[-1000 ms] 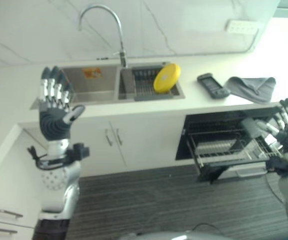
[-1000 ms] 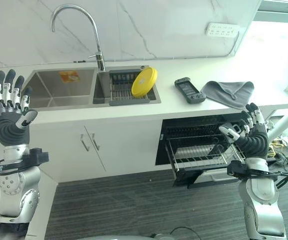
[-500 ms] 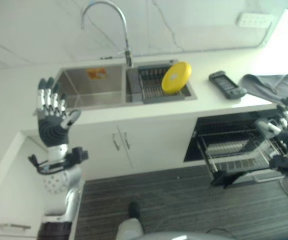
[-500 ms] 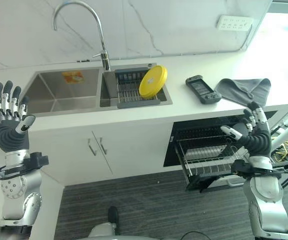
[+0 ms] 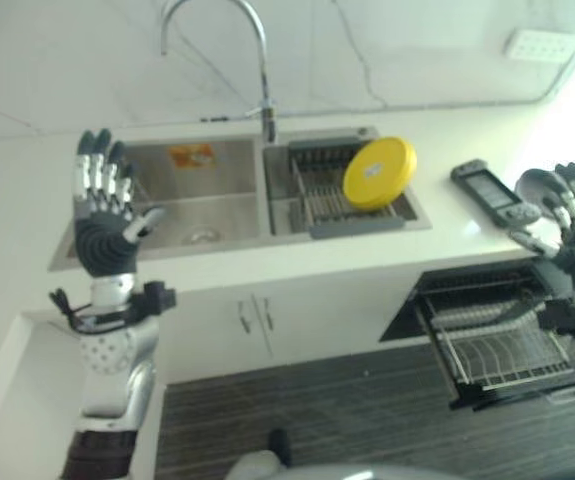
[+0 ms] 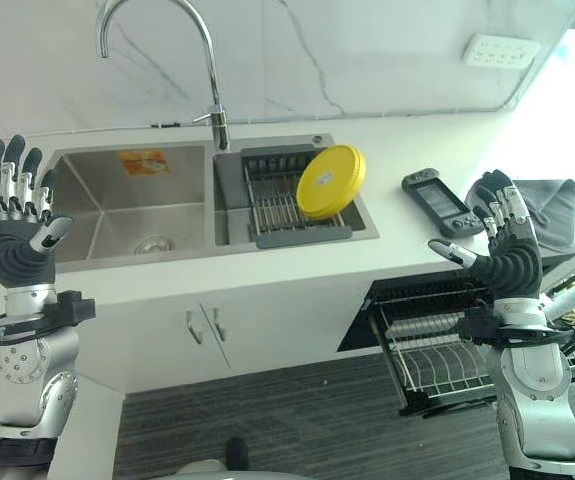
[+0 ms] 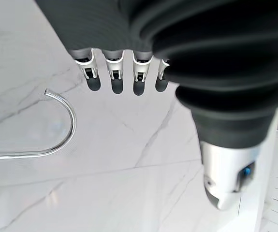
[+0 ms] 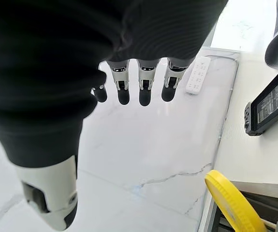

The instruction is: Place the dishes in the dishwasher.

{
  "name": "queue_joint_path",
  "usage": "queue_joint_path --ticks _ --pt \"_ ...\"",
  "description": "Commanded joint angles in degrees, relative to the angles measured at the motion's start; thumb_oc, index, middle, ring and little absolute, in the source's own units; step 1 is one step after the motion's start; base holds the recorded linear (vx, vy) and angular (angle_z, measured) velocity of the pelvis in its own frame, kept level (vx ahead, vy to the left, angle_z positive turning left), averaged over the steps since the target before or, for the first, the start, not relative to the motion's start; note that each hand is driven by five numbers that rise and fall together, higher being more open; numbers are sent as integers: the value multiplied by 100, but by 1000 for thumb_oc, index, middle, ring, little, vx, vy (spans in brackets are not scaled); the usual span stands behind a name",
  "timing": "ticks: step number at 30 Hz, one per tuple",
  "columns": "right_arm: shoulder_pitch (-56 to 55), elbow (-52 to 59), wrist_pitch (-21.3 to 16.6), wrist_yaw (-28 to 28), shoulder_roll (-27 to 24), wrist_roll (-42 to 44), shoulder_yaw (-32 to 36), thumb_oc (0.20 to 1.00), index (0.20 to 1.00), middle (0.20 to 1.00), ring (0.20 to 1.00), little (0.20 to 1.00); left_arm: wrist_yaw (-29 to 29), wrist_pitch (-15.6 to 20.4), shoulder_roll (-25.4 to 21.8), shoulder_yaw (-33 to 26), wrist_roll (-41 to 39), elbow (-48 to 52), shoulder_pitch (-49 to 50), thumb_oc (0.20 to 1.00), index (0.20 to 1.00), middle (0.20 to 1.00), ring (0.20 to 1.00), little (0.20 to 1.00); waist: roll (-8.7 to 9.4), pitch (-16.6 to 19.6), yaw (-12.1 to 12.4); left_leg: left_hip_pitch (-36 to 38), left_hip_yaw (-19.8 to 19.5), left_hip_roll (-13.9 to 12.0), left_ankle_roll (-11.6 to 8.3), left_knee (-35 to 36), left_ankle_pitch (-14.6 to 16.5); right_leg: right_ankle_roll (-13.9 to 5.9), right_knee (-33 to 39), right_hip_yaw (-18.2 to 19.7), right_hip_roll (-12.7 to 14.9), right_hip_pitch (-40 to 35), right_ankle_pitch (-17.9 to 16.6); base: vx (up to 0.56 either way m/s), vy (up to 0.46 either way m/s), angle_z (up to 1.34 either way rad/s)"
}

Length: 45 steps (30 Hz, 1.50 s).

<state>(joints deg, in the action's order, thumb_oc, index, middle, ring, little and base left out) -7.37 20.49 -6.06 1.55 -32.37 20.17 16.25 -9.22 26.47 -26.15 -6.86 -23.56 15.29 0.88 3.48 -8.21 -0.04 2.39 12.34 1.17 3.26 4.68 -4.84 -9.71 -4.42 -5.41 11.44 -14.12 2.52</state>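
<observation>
Your view has swung since a second ago: the sink now sits more centrally and the dishwasher rack [image 6: 437, 360] has slid toward the lower right, so the camera moved, not the things. Both hands are raised with fingers straight and spread, holding nothing; your left hand [image 6: 15, 235] is up beside the empty basin, your right hand [image 6: 502, 255] above the pulled-out rack. The yellow plate [image 6: 331, 181] leans in the sink's drying rack [image 6: 287, 210], well beyond either set of fingers, so loading has not begun. The right wrist view catches the plate's rim [image 8: 233, 200] past the fingers; the left wrist view shows the faucet [image 7: 56, 130] instead.
</observation>
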Motion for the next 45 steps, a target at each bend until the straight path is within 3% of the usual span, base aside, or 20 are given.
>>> queue_joint_path --ticks 1,4,6,9,12,13,19,23,26,32,35,45 --pt "241 -140 -86 -314 -218 -122 -32 1000 1000 1000 1000 1000 119 133 -165 -188 119 272 21 1000 1000 1000 1000 1000 48 514 65 -272 -516 5 -275 32 -134 59 -556 4 -499 379 -683 144 321 -1" --pt "334 -204 -92 -473 -168 -161 -161 1000 1000 1000 1000 1000 80 108 -138 -149 340 302 -55 1000 1000 1000 1000 1000 -40 473 44 -100 -474 69 -161 32 -40 -3 -1812 -102 -454 814 -1127 123 285 -3" --pt "394 -292 -102 -541 -160 -52 -225 1000 1000 1000 1000 1000 30 89 -153 -138 460 273 -116 1000 1000 1000 1000 1000 -138 380 -41 93 -553 2 -159 32 62 81 -2347 -155 -494 1497 -1154 164 201 -13" --pt "421 -365 -112 -590 -276 0 -218 1000 1000 1000 1000 1000 -7 -48 -248 -137 503 267 -258 1000 1000 1000 1000 1000 -76 314 -104 181 -762 16 -208 32 135 211 -1401 -365 -402 1658 -875 189 -48 1" --pt "195 -351 -274 -757 -299 322 47 1000 1000 1000 1000 1000 56 1 -221 -166 400 296 -152 1000 1000 1000 1000 1000 -8 209 -347 439 -987 9 -245 32 424 139 -73 -157 -302 1824 -1206 298 -202 39" --pt "180 -300 -244 -770 -209 341 35 1000 1000 1000 1000 1000 62 2 -183 -115 362 307 -104 1000 1000 1000 1000 1000 5 165 -509 644 -1092 -3 -242 32 602 50 226 121 -274 2035 -1618 298 -254 66" --pt "347 -226 -45 -587 -323 348 -56 1000 1000 1000 1000 1000 47 -80 -203 -67 298 374 -97 1000 1000 1000 1000 1000 27 297 -454 734 -1136 -76 -293 32 647 48 734 88 -322 1592 -1458 171 -215 48" --pt "572 -137 209 -657 -318 631 -146 1000 1000 1000 1000 1000 -18 -127 -178 -102 322 381 -82 1000 1000 1000 1000 1000 -19 372 -440 805 -1011 -210 -355 32 662 83 874 99 -424 1392 -1327 135 -182 -3" --pt "594 -212 321 -652 -195 1405 -87 1000 1000 1000 1000 1000 44 -49 -144 -106 350 338 -70 1000 1000 1000 1000 1000 -41 400 -472 827 -966 -276 -391 32 638 154 876 134 -519 1300 -1246 103 -147 -5" --pt "635 -246 659 -601 -136 1247 -99 1000 1000 1000 1000 1000 73 -36 -185 -49 458 333 -33 1000 1000 1000 1000 1000 -71 437 -511 826 -862 -368 -454 32 592 239 898 167 -620 1185 -1148 42 -93 -3" --pt "996 -588 867 -475 -226 1355 -292 1000 1000 1000 1000 1000 25 -44 -218 131 515 211 -211 1000 1000 1000 1000 1000 -71 449 -460 806 -817 -426 -505 32 560 278 929 92 -641 1108 -1102 -4 -64 0" --pt "1764 -1614 1033 -280 -125 2163 -658 1000 1000 1000 1000 1000 -18 -45 -230 411 534 -28 -439 1000 1000 1000 1000 1000 -54 505 -166 734 -848 -526 -586 32 507 360 942 -142 -653 926 -931 -22 -27 6"
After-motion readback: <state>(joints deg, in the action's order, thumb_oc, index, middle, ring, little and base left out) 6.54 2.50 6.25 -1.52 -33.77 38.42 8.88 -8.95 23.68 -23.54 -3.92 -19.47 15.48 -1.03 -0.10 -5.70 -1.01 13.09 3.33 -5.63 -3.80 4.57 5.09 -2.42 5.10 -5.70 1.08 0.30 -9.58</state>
